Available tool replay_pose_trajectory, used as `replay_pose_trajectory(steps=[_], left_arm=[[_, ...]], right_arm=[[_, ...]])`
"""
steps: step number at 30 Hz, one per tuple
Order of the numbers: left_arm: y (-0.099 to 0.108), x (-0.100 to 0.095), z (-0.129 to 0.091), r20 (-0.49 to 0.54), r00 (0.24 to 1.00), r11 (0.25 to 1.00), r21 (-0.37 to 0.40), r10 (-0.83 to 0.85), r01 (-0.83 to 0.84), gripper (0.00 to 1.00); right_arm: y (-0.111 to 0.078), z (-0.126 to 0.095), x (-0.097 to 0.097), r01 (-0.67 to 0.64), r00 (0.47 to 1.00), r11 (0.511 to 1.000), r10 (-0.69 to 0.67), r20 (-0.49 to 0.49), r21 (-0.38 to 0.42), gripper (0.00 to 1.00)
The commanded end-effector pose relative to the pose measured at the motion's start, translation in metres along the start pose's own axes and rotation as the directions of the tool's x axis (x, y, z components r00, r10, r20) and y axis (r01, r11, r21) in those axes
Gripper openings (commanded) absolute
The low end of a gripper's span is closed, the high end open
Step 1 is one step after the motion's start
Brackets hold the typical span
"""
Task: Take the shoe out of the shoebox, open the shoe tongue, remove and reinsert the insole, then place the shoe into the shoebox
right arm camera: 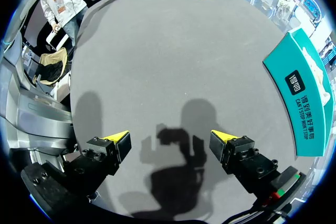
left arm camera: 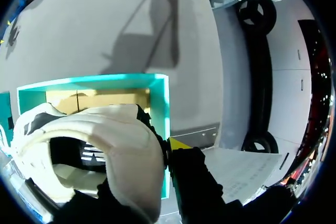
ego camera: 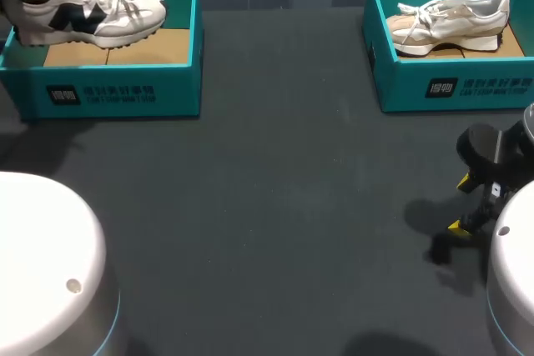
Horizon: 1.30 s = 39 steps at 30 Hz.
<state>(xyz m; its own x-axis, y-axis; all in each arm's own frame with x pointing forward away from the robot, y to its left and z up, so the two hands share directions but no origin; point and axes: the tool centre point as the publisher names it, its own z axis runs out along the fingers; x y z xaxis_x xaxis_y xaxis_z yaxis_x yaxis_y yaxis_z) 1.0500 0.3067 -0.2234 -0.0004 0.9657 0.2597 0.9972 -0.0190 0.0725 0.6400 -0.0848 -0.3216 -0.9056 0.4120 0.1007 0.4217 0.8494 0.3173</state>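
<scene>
One white shoe (ego camera: 92, 10) clenched in left fingers (left arm camera: 178, 144) above left shoebox (ego camera: 125, 93), beige shoe (ego camera: 450, 22) inside right shoebox (ego camera: 467, 89), right fingers (right arm camera: 118, 141) spread empty

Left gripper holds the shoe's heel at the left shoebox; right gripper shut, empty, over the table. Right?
No: right gripper is open, fingers wide apart, per the right wrist view. Empty over the table; left gripper holds the shoe by its heel at the left shoebox.

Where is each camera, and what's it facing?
Head: above and behind, looking down on the table; right pincer shows.
Left wrist: on the left arm, facing the shoe in the left pincer, above its shoebox.
Right wrist: on the right arm, facing the table past the open right pincer.
Head and left wrist share that shoe and shoebox.
</scene>
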Motion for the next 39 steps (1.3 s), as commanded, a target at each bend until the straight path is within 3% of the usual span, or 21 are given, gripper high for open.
replay_pose_trajectory(steps=[1, 11, 39], left_arm=[[0.006, -0.009, 0.022, -0.021, 1.0, 1.0, 0.002, 0.005, -0.005, 0.0], [0.001, -0.022, 0.055, -0.056, 0.996, 0.997, 0.027, 0.069, -0.067, 0.0], [-0.011, -0.056, 0.098, -0.062, 0.992, 0.991, 0.084, 0.107, -0.102, 0.0]], right_arm=[[-0.001, 0.0, 0.001, 0.001, 1.0, 1.0, -0.001, 0.002, 0.0, 1.0], [-0.001, 0.0, 0.001, 0.001, 1.0, 1.0, -0.001, 0.002, 0.0, 1.0], [-0.001, 0.0, 0.001, 0.001, 1.0, 1.0, -0.001, 0.002, 0.0, 1.0]])
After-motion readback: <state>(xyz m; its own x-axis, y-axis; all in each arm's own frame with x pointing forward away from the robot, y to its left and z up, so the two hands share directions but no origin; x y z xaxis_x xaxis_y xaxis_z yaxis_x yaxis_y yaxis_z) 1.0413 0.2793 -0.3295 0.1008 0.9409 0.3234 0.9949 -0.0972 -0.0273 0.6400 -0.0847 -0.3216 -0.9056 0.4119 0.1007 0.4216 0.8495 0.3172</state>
